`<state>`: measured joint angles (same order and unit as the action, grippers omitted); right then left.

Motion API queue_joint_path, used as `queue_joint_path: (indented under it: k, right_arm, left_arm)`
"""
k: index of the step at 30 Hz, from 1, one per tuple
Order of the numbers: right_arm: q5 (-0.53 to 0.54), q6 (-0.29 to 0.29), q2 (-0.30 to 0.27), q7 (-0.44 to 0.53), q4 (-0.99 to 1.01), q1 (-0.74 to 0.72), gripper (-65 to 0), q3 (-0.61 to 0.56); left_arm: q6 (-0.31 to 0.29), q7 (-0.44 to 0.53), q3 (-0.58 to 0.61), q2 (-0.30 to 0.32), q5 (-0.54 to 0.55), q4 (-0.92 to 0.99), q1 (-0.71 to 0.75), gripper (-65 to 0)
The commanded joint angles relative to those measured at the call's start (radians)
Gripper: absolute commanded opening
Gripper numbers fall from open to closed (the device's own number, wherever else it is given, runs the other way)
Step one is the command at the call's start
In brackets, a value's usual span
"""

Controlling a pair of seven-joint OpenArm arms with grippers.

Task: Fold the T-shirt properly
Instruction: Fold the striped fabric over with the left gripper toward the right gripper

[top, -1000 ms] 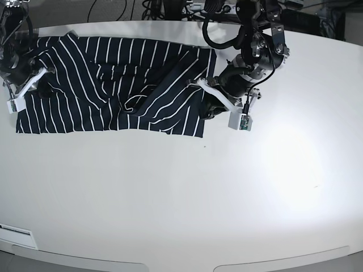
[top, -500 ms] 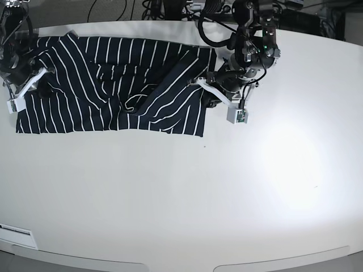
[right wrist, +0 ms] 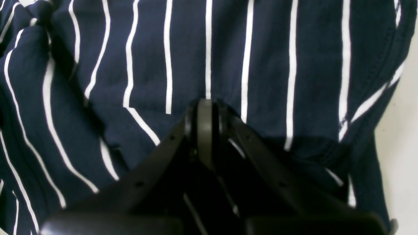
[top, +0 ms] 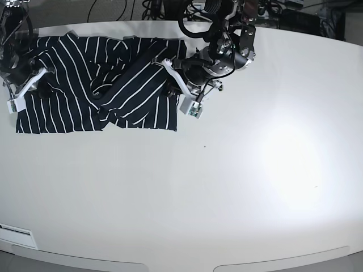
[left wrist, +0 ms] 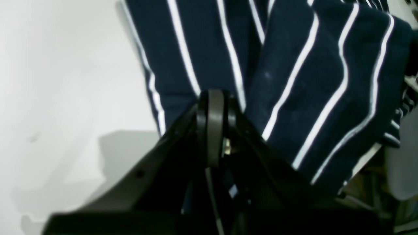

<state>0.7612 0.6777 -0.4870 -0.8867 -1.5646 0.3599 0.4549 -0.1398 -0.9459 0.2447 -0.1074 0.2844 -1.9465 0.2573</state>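
Observation:
The T-shirt (top: 74, 85), dark navy with thin white stripes, lies bunched at the table's back left. Its right part is pulled over its middle in a diagonal fold. My left gripper (top: 170, 90) is at the shirt's right edge. In the left wrist view it (left wrist: 212, 98) is shut, with the striped cloth (left wrist: 294, 81) pinched at its tips. My right gripper (top: 44, 80) is at the shirt's left side. In the right wrist view it (right wrist: 204, 107) is shut on the cloth (right wrist: 209, 49).
The white table (top: 227, 187) stretches to the front and right of the shirt. Dark cables and arm bases (top: 170, 8) crowd the back edge. A white label (top: 14, 229) sits at the front left edge.
My left gripper has moved left with the shirt's right edge, drawing that part over the middle. The shirt now spans less width. My right gripper has not moved.

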Motion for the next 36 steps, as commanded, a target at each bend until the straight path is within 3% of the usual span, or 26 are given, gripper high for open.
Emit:
queue_joint_path:
  k: [1,4,7,13,18,23,25,29,33,36]
  right_arm:
    - [-0.025,0.004,-0.009,-0.061,0.0,0.009,-59.2,-0.005]
    - [-0.025,0.004,-0.009,-0.072,0.0,0.009,-59.2,-0.005]
    - [-0.025,0.004,-0.009,-0.072,0.0,0.009,-59.2,-0.005]
    - [-0.025,0.004,-0.009,-0.072,0.0,0.009,-59.2,-0.005]
    - [-0.025,0.004,-0.009,-0.078,0.0,0.009,-59.2,-0.005]
    - [-0.025,0.004,-0.009,-0.079,0.0,0.008,-59.2,-0.005]
    - [-0.025,0.004,-0.009,-0.079,0.0,0.009,-59.2,-0.005]
    - [-0.025,0.004,-0.01,-0.088,0.0,0.009,-59.2,-0.005]
    - [-0.021,0.004,-0.009,-0.087,0.0,0.008,-59.2,-0.005]
    - [0.045,0.004,-0.01,-0.087,0.0,0.008,-59.2,-0.005]
  left_arm:
    - [-0.01,0.011,0.026,-0.009,0.002,-0.015,-0.006,-65.0]
    - [-0.013,0.011,0.078,-0.009,-0.026,-0.015,-0.006,-65.0]
    - [-0.058,0.016,0.123,-0.009,-0.026,-0.015,-0.008,-65.0]
    - [-0.281,0.03,0.193,-0.009,-0.028,-0.015,-0.064,-65.0]
    - [-0.235,0.029,0.191,-0.009,-0.149,-0.015,-0.14,-65.0]
    - [-0.233,0.021,0.154,0.006,-0.15,-0.015,-0.152,-65.0]
    - [-0.225,0.017,0.14,0.029,-0.162,-0.015,-0.148,-65.0]
    - [-0.125,0.011,0.127,0.097,-0.208,-0.015,-0.123,-65.0]
    - [-0.105,0.01,0.127,0.168,-0.229,-0.015,-0.098,-65.0]
    - [-0.105,0.01,0.127,0.217,-0.232,-0.015,-0.087,-65.0]
